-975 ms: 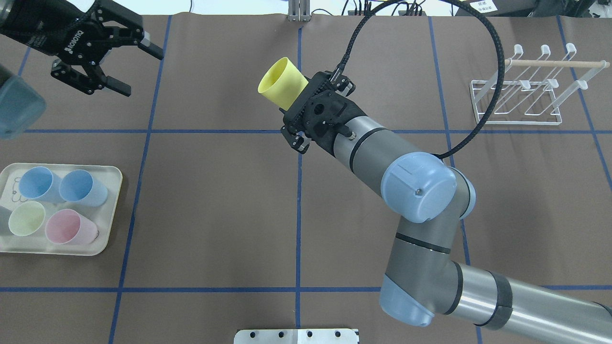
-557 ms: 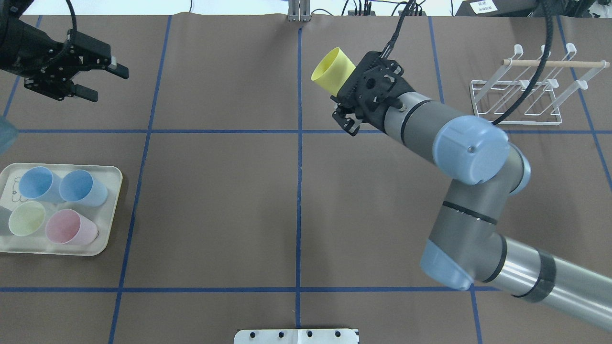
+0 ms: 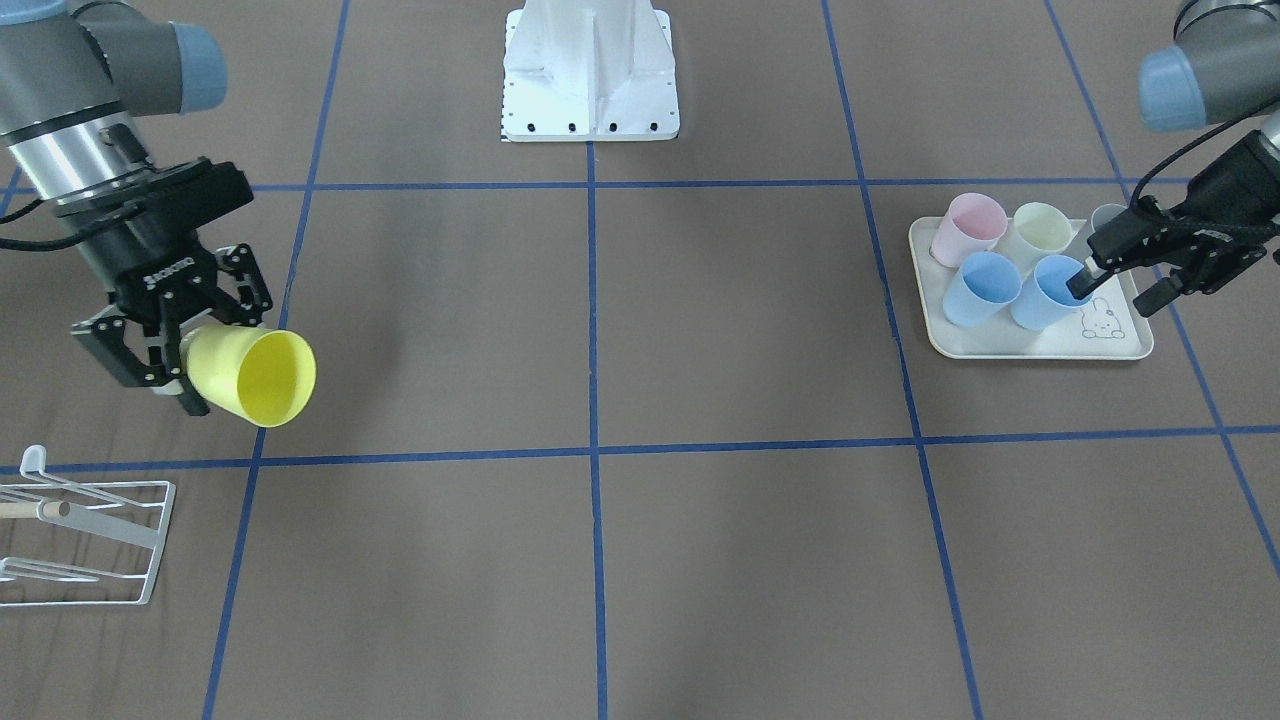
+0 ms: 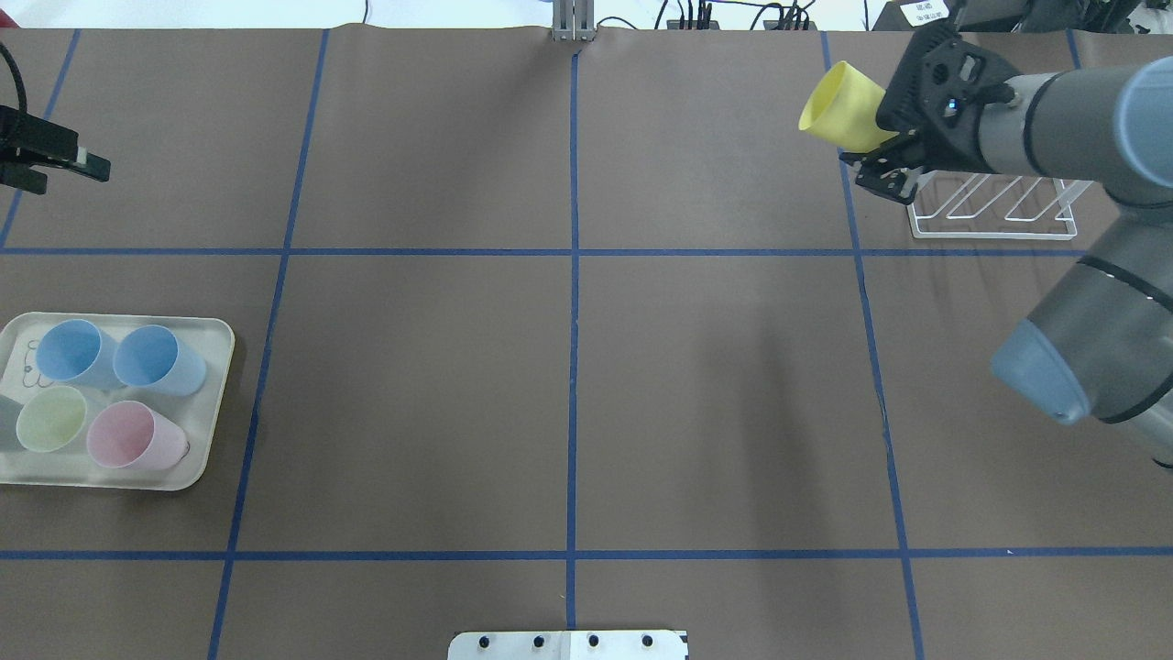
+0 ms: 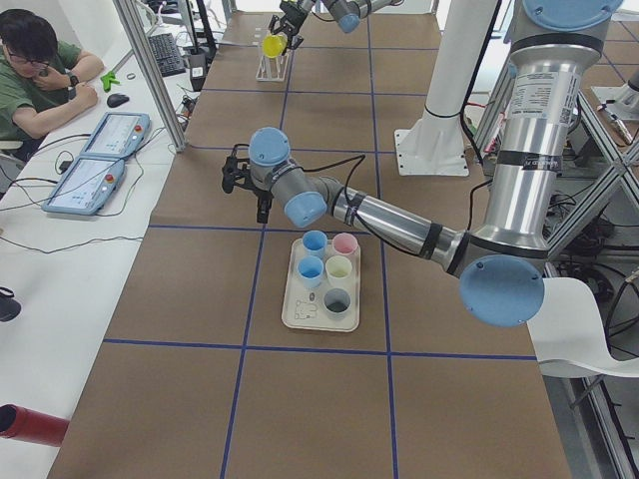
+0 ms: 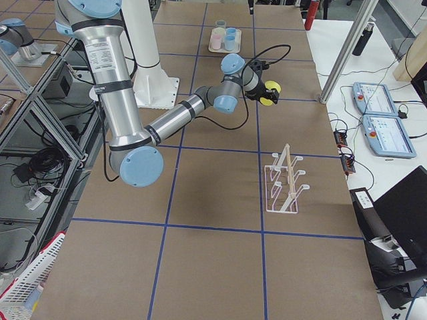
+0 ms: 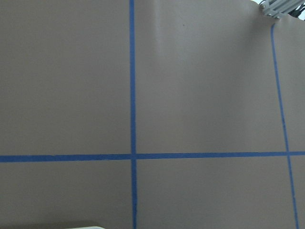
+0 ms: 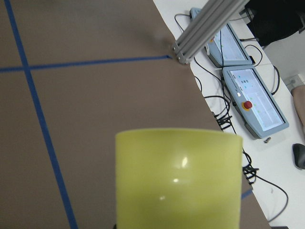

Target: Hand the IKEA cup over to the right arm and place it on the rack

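Right gripper (image 3: 205, 368) clamps one yellow cup (image 3: 262, 378) near one rack (image 6: 285, 181); left gripper (image 3: 1115, 290) gapes empty. One tray (image 3: 1040, 350) holds five cups (image 3: 980, 290)

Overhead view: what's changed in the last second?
The right gripper, shut on the yellow cup, swung right from the table's centre toward the rack. The left gripper, open, pulled back to the view's left edge. The tray and its cups stayed put.

Bright, even light falls from above; the table (image 4: 412, 412) carries only faint, soft shadows. In the right wrist view the yellow cup (image 8: 178, 181) sits close and slightly blurred, with small white glints.
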You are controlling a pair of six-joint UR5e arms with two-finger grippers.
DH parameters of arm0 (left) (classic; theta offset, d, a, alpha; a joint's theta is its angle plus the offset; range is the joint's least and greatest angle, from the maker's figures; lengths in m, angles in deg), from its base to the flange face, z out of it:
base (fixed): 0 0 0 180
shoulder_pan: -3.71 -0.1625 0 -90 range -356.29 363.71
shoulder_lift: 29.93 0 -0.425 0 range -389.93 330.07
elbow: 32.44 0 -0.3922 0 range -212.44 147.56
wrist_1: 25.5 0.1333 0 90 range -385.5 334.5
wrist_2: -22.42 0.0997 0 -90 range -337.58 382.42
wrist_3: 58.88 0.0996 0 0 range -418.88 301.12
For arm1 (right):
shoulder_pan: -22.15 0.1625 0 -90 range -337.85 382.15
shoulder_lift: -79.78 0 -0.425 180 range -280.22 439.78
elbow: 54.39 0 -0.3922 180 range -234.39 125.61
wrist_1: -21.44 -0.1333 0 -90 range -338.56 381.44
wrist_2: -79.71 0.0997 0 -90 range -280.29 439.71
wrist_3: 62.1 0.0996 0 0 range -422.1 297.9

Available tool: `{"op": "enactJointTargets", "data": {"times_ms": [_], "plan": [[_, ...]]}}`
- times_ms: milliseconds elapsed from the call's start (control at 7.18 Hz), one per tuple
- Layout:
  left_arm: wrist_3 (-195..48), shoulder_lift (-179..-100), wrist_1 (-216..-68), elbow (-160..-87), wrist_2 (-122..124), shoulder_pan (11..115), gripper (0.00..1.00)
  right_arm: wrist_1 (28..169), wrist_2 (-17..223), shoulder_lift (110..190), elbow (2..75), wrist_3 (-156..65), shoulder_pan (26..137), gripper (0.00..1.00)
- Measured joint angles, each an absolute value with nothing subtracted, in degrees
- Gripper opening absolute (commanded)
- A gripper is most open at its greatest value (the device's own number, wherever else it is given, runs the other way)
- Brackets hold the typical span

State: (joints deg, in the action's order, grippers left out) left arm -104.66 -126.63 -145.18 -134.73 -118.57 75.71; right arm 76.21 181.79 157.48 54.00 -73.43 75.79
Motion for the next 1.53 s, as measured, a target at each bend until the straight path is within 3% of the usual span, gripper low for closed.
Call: {"op": "enactJointTargets", "data": {"times_ms": [557,697,1115,1533], "plan": [[-101.5,-124.6,-143.8,-135.4,-118.6,76.4,1.0,76.4,175.1,166.7,54.4,-108.7,81.2,0.22],[-101.5,-124.5,-143.8,-135.4,-118.6,76.3,1.0,76.4,174.3,168.1,54.3,-118.4,82.4,0.19],[-101.5,-124.3,-143.8,-135.4,-118.6,76.2,1.0,78.6,167.1,170.2,54.2,-147.0,84.8,0.15],[-102.0,-123.9,-143.9,-135.4,-118.6,76.2,1.0,81.8,156.4,170.6,54.3,-159.3,83.8,0.16]]}}
